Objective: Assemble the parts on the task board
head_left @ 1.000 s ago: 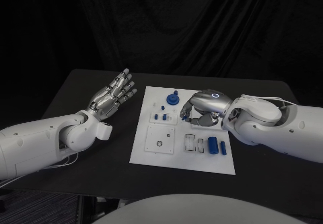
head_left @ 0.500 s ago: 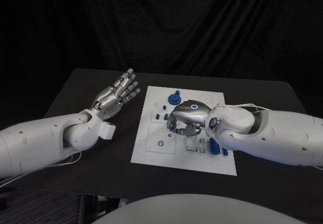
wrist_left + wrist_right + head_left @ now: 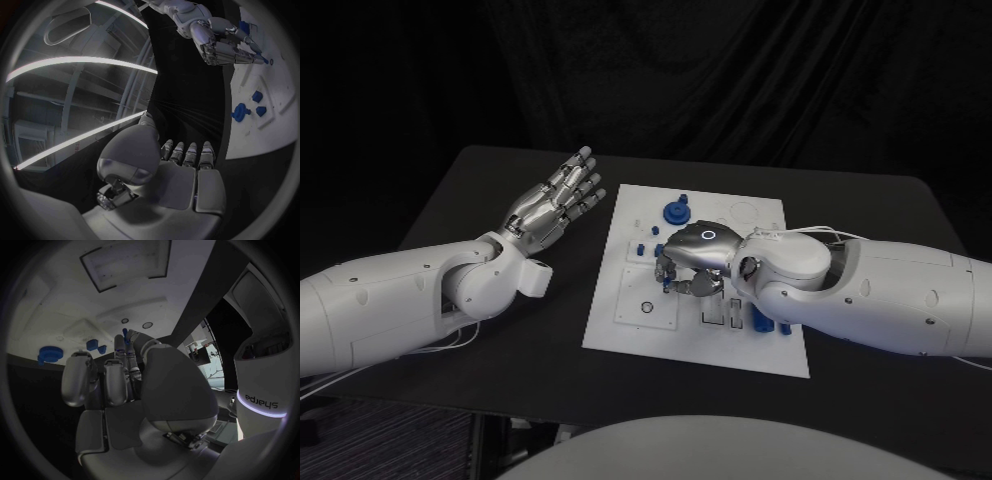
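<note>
Blue peg (image 3: 125, 333) pinched in right hand (image 3: 692, 262) fingertips, poised over white task board (image 3: 635, 338) middle, likely for insertion. Left hand (image 3: 557, 200) spread flat, idle beside board, holding nothing.

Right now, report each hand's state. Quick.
Left hand: open, fingers extended, holding nothing, beside the task board.
Right hand: pinching a small blue part over the board.

Readable markings on the robot's right arm.
One word, "sharpa", is printed in dark lowercase letters on the white wrist casing (image 3: 262, 399) behind the right hand (image 3: 125, 390), beside a glowing band; it is seen turned upside down. No other text can be read.
</note>
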Available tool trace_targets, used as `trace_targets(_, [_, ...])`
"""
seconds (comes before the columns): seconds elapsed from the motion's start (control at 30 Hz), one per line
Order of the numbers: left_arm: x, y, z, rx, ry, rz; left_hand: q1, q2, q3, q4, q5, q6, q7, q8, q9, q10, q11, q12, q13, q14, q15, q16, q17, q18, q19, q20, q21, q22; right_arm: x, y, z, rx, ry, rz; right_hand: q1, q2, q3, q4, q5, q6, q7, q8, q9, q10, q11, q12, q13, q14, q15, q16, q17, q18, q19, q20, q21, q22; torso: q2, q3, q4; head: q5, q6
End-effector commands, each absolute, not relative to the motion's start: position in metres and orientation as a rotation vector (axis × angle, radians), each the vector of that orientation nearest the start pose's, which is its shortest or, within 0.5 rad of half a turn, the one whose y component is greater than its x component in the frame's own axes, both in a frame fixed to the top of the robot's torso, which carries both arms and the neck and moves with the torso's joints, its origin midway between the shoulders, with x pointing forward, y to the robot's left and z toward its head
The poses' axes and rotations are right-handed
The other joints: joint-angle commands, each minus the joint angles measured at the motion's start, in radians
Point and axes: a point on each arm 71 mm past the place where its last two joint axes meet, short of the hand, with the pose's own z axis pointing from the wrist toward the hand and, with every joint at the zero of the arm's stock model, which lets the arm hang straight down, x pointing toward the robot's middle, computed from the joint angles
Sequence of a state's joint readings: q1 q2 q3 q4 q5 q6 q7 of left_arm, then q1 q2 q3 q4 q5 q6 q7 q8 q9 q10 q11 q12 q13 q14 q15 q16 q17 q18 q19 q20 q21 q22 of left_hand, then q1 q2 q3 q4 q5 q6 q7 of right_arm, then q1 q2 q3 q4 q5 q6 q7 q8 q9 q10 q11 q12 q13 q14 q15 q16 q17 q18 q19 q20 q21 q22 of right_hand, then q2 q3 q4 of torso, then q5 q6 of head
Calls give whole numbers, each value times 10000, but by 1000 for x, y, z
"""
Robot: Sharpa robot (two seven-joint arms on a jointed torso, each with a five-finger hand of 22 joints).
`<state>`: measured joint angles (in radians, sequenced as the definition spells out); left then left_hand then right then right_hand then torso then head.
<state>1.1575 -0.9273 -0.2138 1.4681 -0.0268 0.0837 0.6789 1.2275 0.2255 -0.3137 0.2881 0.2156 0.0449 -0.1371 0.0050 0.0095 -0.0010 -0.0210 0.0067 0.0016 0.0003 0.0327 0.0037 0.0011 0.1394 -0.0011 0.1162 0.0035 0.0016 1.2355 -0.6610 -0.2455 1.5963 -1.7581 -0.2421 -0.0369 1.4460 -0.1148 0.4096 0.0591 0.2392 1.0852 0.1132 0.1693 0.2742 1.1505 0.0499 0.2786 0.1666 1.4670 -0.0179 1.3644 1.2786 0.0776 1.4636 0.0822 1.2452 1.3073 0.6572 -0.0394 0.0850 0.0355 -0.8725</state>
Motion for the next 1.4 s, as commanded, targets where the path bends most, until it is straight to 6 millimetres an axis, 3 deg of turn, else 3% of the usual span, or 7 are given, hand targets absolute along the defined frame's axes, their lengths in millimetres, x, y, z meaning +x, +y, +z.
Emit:
trace_targets(0.03, [451,254,-233,-9583,13616,-19133,122,-5,63,17,34,3,70,43,0,10,90,-67,-16,-3,88,-37,-11,119,11,49,-35,-16,421,-86,-237,-7794,16777,7433,-1,-27,-61,1,-39,17,21,68,-8,52,18,-62,-13,312,-74,-47,-1,-115,114,-40,-56,1768,-11,-6,-12,29,-1])
trace_targets(0.4, [452,254,-234,-9609,13708,-19129,148,12,76,16,60,16,123,46,3,10,156,-67,-16,-3,195,-37,-11,92,11,130,-35,-16,419,-87,-244,-7756,16920,7478,6,-27,-60,-6,-42,10,21,61,-5,55,17,-77,-17,308,-73,-55,-11,-111,107,-39,-75,1763,-15,-2,20,3,-1])
trace_targets(0.77, [453,255,-235,-9665,13831,-19081,185,32,95,9,111,30,179,50,6,10,182,-67,-16,-3,296,-37,-11,65,11,204,-35,-16,418,-85,-247,-7779,16939,7541,8,-22,-57,-8,-41,5,23,56,-3,58,18,-86,-20,306,-72,-59,-15,-112,107,-39,-73,1763,-9,-1,-14,76,-1])
trace_targets(1.0, [453,255,-235,-9693,13892,-19063,227,42,114,-1,183,35,208,51,7,10,190,-67,-16,-3,344,-37,-11,53,11,244,-35,-16,419,-85,-248,-7808,17041,7473,8,-22,-57,-8,-41,5,23,56,-3,58,18,-86,-20,306,-72,-59,-15,-112,107,-39,-73,1763,-6,5,4,53,-1])
trace_targets(1.23, [453,255,-236,-9715,13957,-19073,393,42,177,-42,441,77,329,60,14,10,225,-67,-16,-3,413,-37,-11,35,11,296,-35,-16,419,-84,-250,-7894,17326,7273,-46,-52,-61,-6,-59,-314,126,-178,-34,-33,109,-295,-64,257,-5,-138,-103,-87,39,3,-215,1720,-9,-1,7,57,-1])
trace_targets(1.4, [453,254,-236,-9728,14006,-19087,481,34,208,-67,578,82,324,60,15,10,238,-67,-16,-3,449,-37,-11,22,11,319,-35,-16,420,-84,-252,-7942,17446,7193,-185,-133,-78,65,-169,-799,285,-505,-140,-462,288,-569,-130,157,151,-273,-261,-39,-97,107,-528,1636,-15,-7,-1,65,-1])
